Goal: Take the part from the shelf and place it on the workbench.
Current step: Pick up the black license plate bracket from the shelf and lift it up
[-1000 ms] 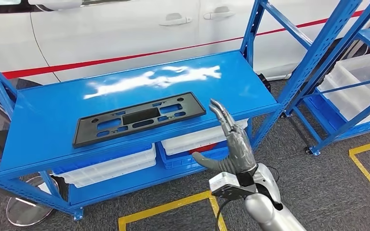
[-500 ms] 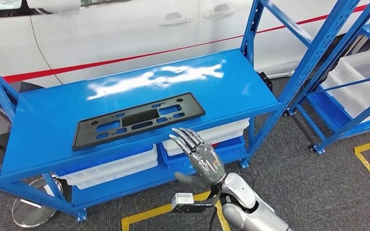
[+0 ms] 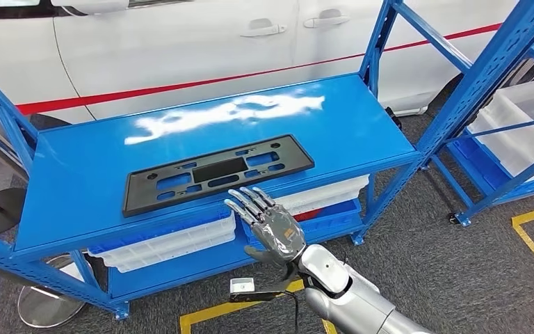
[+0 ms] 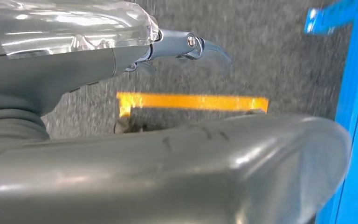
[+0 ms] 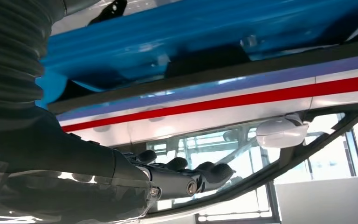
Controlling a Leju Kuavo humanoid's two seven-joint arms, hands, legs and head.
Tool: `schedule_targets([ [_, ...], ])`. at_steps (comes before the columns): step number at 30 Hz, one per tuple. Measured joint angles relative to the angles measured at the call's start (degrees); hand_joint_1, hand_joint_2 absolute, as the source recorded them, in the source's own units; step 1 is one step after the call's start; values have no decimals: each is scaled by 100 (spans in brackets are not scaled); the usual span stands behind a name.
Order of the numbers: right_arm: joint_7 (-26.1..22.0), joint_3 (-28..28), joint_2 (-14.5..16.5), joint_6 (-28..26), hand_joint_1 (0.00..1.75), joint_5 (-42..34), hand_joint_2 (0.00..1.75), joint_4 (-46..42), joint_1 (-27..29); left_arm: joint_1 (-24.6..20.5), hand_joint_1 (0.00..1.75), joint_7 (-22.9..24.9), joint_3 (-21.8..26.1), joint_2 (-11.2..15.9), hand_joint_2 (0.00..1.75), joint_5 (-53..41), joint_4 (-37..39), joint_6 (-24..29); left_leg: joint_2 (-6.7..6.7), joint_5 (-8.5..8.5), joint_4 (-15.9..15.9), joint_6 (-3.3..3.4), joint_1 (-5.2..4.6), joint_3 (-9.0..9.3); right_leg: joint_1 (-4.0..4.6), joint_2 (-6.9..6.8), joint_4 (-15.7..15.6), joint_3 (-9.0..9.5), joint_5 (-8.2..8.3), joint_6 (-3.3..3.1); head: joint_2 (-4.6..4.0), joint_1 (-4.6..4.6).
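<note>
Currently the reach is in hand: the right hand [image 3: 272,226] is held at the shelf's [image 3: 62,188] front edge, fingers spread, nothing gripped. The part [image 3: 217,172] lies flat mid-shelf, near that edge. Next, fingers must be slid over its near rim.

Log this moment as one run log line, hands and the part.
right hand: open, near front edge of black part | part: flat on blue shelf, ungripped | left hand: holding nothing
</note>
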Motion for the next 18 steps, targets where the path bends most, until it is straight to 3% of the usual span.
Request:
schedule_targets([
  [3, 2, 27, 24, 16, 0, 0, 175, 36, -26, -20, 0, 2, 14, 7, 0, -8, 25, 0, 1, -41, -5, 79, -34, 35, 14, 2, 1095, -607, -404, 1, 0, 1],
  [4, 4, 42, 32, 33, 0, 1, 175, 48, -25, -22, 0, 7, 15, 8, 0, -17, 34, 0, -4, -60, -4, 91, -50, 57, 23, 2, 1295, -748, -404, -9, 0, 1],
  [5, 9, 58, 40, 55, 0, 1, 175, 57, -25, -23, 0, 11, 15, 8, 0, -25, 43, 0, -14, -84, -4, 97, -65, 90, 34, 3, 1272, -783, -288, -31, 0, 1],
  [7, 26, 79, 55, 96, 0, 2, 175, 67, -32, -25, 0, 23, 16, 7, 0, -38, 59, -3, -31, -152, -6, 88, -89, 185, 80, 6, 630, -552, 174, -122, 0, 1],
  [9, 51, 91, 77, 120, 0, 12, 175, 73, -49, -38, 0, 36, 17, 2, 0, -46, 83, -7, -38, -223, -6, 47, -117, 255, 141, 7, -38, -257, 446, -223, 0, -2],
  [11, 90, 101, 105, 149, 0, 58, 175, 78, -57, -58, 0, 59, 17, -1, 0, -52, 102, -9, -35, -265, -27, -14, -119, 280, 182, 12, -241, -159, 414, -272, 0, -3],
  [14, 122, 103, 139, 204, 0, 145, 175, 71, -43, -87, 0, 101, 18, 9, 0, -52, 103, -9, -5, -349, 9, -99, -114, 322, 139, 22, -372, -39, 371, -329, 0, 0],
  [16, 126, 102, 167, 221, 0, 180, 175, 66, -25, -100, 0, 117, 17, 16, 0, -52, 104, -10, 11, -561, 518, -143, -99, 84, 107, 14, -439, 85, 326, -374, 0, -2],
  [18, 126, 102, 184, 227, 0, 196, 175, 65, 8, -103, 0, 125, 16, 16, 0, -54, 105, -12, 14, -797, 1292, -191, -76, -388, 106, 9, -443, 171, 249, -397, 0, -2],
])
